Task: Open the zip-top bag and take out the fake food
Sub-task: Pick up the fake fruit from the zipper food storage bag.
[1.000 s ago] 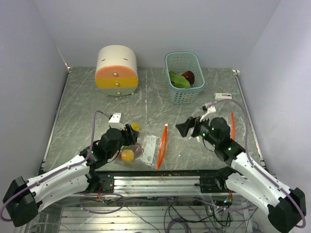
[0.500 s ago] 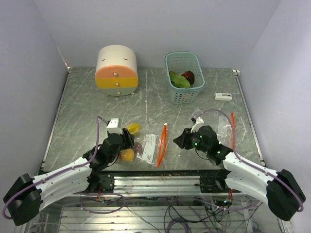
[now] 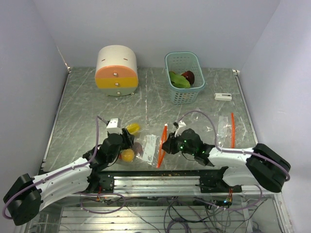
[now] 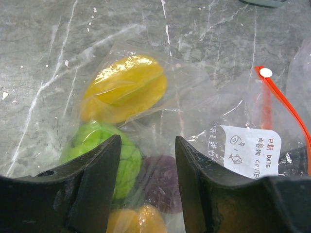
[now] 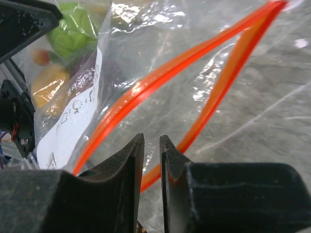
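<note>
Ur right claw (image 5: 151, 145) is nearly shut just short of the orange zip lip (image 5: 227, 73), bottom center, to peel the zip-top bag (image 4: 194, 92) open. Left claw (image 4: 147, 145) sits open, straddling the fake food (image 4: 124, 87) inside, prob hovering over it.

Robot lab test cell: plain lilac walls (image 3: 160, 29), marbled tabletop (image 3: 82, 107), aluminium mounting rail (image 3: 155, 180), loose cables (image 3: 194, 213) underneath.

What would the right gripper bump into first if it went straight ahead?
Probably the orange zip strip of the zip-top bag. It lies right in front of the right gripper, just past its jaws. It may already be touching, since depth is hard to judge here.
</note>
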`<action>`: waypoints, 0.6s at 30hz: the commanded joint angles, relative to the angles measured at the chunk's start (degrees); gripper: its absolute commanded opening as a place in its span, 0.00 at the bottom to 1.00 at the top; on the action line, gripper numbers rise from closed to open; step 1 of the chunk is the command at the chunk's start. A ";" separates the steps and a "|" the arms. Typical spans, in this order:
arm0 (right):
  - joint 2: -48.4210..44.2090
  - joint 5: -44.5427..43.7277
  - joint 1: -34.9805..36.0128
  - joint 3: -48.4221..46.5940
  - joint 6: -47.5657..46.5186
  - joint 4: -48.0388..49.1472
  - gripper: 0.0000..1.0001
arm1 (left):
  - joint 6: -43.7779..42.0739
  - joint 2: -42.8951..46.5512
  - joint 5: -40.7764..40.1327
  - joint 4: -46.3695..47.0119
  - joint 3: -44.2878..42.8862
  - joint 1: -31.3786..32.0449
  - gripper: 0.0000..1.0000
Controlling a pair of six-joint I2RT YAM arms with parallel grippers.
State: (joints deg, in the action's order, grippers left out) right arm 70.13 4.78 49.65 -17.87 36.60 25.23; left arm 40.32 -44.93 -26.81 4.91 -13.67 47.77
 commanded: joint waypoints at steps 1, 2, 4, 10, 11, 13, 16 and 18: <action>5.06 -1.88 3.41 -1.75 0.95 10.40 0.20 | 0.77 0.45 0.50 -2.28 1.40 0.04 0.56; 6.35 -2.08 4.09 -2.12 0.79 11.63 0.21 | 0.88 0.43 0.70 -2.29 1.44 0.04 0.53; 9.50 -2.16 5.20 -2.82 0.43 15.05 0.21 | 0.97 -0.12 1.04 -2.06 1.53 -0.02 0.48; 19.45 0.08 7.18 -5.51 -0.23 24.05 0.23 | 1.87 -1.89 2.74 -0.28 2.25 0.06 0.29; 21.14 0.58 7.36 -6.09 -0.18 25.81 0.24 | 1.96 -1.91 3.02 -0.18 2.38 0.12 0.23; 24.89 1.52 7.89 -6.89 -0.06 29.18 0.24 | 2.07 -1.56 3.31 -0.40 2.48 0.13 0.12; 28.75 2.60 8.55 -8.08 0.14 33.19 0.27 | 2.14 -0.72 3.78 -0.68 2.80 0.25 0.07; 30.39 3.40 8.97 -8.48 0.48 36.40 0.30 | 2.27 -0.49 4.59 -0.83 2.97 0.43 0.07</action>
State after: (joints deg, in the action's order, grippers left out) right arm 97.67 6.37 57.67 -24.91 37.10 51.81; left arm 42.06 -46.35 -24.27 4.19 -11.18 47.79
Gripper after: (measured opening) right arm 0.275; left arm 0.077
